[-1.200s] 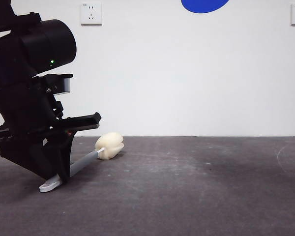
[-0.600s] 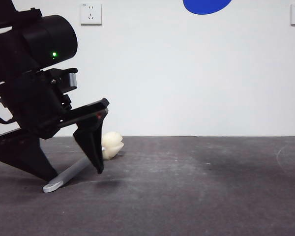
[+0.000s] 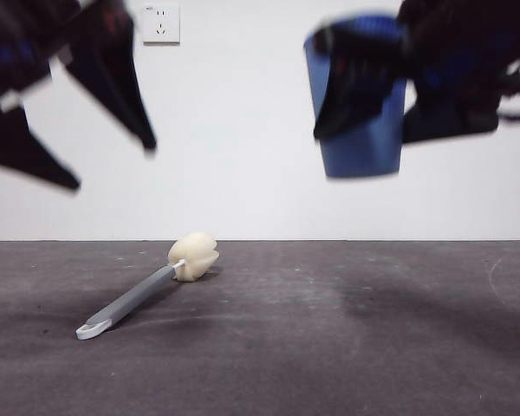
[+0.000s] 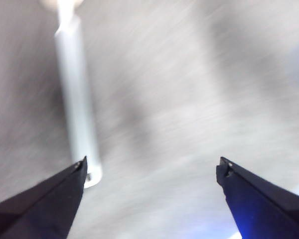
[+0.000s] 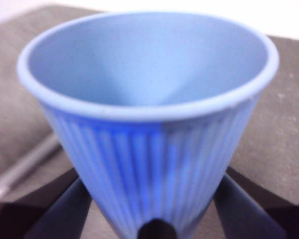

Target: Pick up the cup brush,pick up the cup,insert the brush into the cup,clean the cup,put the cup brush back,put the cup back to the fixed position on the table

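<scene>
Between right gripper [image 5: 152, 219] fingers: cup [image 5: 149, 114], clamped low on ribbed wall, light, smooth plastic, likely slippery. Below empty wide-spread left gripper [image 4: 152, 172]: cup brush [image 3: 147, 290] flat on table [image 3: 347, 347]; grip stiff handle, not soft sponge

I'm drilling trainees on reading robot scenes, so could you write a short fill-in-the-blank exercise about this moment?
1. The cup brush lies on the ____.
2. The right gripper holds the ____ in the air.
3. The left gripper above the brush has its jaws ____.
4. The brush's sponge head is cream-yellow and its handle is ____.

Missing words: table; cup; open; grey
</scene>
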`<state>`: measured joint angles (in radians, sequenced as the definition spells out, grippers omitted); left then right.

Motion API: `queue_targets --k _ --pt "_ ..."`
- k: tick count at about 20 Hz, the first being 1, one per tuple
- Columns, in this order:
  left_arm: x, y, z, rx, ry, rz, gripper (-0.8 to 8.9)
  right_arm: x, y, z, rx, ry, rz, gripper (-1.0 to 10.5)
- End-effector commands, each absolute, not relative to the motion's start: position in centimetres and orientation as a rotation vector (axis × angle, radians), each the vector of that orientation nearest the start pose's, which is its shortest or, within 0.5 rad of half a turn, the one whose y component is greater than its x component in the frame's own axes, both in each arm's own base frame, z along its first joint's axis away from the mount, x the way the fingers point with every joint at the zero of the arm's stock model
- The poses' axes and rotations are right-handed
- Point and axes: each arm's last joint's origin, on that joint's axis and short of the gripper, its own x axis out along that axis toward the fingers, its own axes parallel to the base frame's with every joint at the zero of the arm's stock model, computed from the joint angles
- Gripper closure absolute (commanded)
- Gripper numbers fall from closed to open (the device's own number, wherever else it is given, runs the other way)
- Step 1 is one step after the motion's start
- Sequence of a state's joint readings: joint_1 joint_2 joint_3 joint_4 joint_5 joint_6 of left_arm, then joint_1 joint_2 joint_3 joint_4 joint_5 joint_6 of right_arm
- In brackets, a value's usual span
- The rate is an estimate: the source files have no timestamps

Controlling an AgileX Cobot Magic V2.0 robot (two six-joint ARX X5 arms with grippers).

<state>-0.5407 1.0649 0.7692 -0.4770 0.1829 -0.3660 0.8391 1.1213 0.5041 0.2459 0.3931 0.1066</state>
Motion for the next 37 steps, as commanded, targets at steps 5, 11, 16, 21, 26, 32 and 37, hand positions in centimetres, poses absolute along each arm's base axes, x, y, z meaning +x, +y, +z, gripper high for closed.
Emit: queue_targets --k 5,11,16,21,26,32,37 --pt "13.7 -9.1 28.3 -0.208 0.783 -0.608 3.76 20.4 17.9 15.9 -0.121 0.331 0.349 9.6" --pt "12.0 -8.1 29.1 -0.216 0.748 -0.617 3.76 22.9 17.3 12.5 -0.092 0.336 0.325 9.6" --pt "12.0 -8.1 29.1 -0.209 0.746 -0.621 3.76 24.4 16.3 11.0 -0.07 0.333 0.317 9.6" --pt "12.0 -8.1 29.1 -0.206 0.745 -0.621 3.76 26.0 15.8 10.5 -0.051 0.33 0.342 9.6" --pt "12.0 -8.1 29.1 -0.205 0.745 -0.62 3.76 26.5 15.0 9.9 -0.058 0.393 0.355 9.6" --pt "12.0 -8.1 29.1 -0.205 0.746 -0.62 3.76 26.1 14.7 8.9 -0.092 0.498 0.351 7.9" --pt "12.0 -8.0 29.0 -0.202 0.76 -0.616 3.76 25.7 14.7 8.5 -0.08 0.568 0.374 4.7"
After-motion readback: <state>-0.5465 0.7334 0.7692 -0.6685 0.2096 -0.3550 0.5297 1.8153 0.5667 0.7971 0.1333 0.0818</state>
